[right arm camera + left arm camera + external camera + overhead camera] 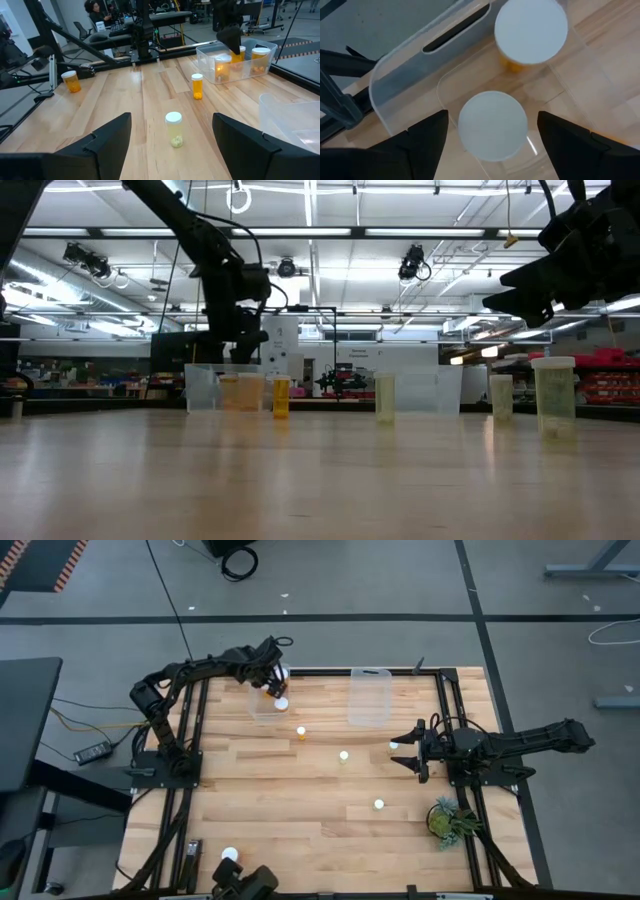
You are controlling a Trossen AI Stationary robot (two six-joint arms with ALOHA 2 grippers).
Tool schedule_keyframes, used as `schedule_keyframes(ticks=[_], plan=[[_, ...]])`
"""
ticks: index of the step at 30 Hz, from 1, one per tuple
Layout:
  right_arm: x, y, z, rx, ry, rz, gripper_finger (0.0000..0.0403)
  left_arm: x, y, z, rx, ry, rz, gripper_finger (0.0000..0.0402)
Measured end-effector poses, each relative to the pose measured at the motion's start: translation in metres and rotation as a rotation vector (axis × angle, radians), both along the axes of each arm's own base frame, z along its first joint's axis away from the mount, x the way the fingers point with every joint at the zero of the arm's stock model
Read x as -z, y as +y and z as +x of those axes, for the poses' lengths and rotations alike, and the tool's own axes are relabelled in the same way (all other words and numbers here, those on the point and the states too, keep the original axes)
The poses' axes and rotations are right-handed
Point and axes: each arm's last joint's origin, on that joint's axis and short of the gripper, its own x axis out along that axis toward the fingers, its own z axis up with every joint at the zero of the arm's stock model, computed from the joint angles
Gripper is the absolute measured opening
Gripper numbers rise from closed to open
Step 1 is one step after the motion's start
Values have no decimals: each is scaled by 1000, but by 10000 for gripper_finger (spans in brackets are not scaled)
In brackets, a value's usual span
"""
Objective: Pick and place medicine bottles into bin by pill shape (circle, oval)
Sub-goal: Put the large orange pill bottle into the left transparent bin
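The table (pixel 300 810) is made of light wood planks, smooth with a soft shine. Its frame (pixel 455 715) is dark metal. The two tubs (pixel 369 697) are clear plastic, so see-through they almost vanish. The medicine bottles (pixel 198 86) are shiny orange or pale yellow-green plastic that light passes through, and their white caps (pixel 492 125) look smooth and dull. The left gripper (pixel 490 137) has black fingers (pixel 427 145) that look matt. The little plant (pixel 447 818) has spiky green leaves.

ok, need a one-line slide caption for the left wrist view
Left gripper open above a white-capped bottle standing in the clear tub, a second bottle beside it.
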Motion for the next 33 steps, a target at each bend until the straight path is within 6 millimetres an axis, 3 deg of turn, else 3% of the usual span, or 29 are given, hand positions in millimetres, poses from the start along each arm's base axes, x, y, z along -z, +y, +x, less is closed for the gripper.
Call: schedule_keyframes(ticks=[15, 33], plan=[[0, 0, 0, 0, 0, 0, 284, -30, 2, 7, 8, 15, -14, 316], [0, 0, 0, 0, 0, 0, 284, -30, -27, 13, 85, 90, -174, 314]])
